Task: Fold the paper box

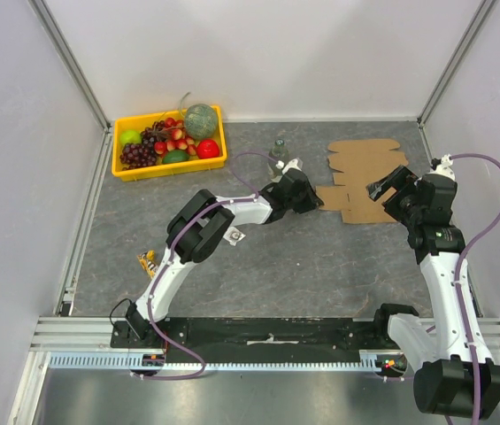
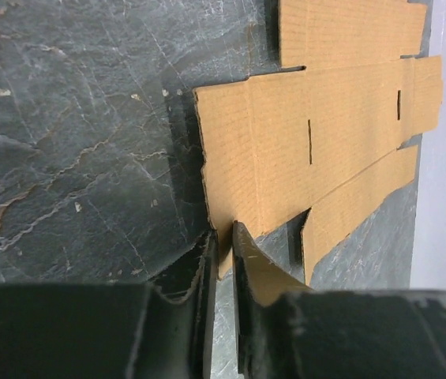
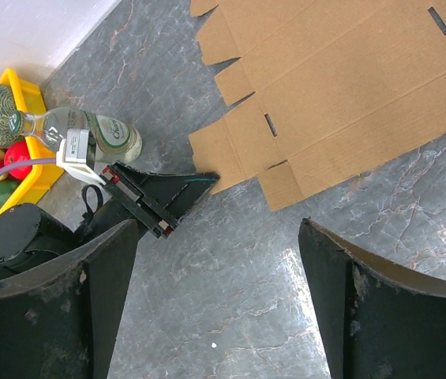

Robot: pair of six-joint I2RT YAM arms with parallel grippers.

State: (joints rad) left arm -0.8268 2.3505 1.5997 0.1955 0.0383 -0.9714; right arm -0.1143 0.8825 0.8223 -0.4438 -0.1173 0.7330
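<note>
The paper box [image 1: 365, 173] is a flat brown die-cut sheet with flaps and slots, lying at the back right of the grey table [image 1: 320, 266]. My left gripper [image 1: 313, 197] reaches to its left flap. In the left wrist view the jaws [image 2: 224, 237] stand narrow with the near corner of that flap [image 2: 317, 134] between the fingertips. My right gripper [image 1: 389, 181] hovers over the sheet's right side, open wide, with only bare table between its fingers [image 3: 219, 225]. The right wrist view also shows the sheet [image 3: 349, 87] and the left gripper's fingers [image 3: 159, 193] at its flap.
A yellow bin [image 1: 168, 113] of fruit stands at the back left. A clear bottle [image 1: 278, 150] lies just behind the left gripper and also shows in the right wrist view [image 3: 96, 130]. A small yellow item [image 1: 148, 261] lies near the left arm. White walls close in the table.
</note>
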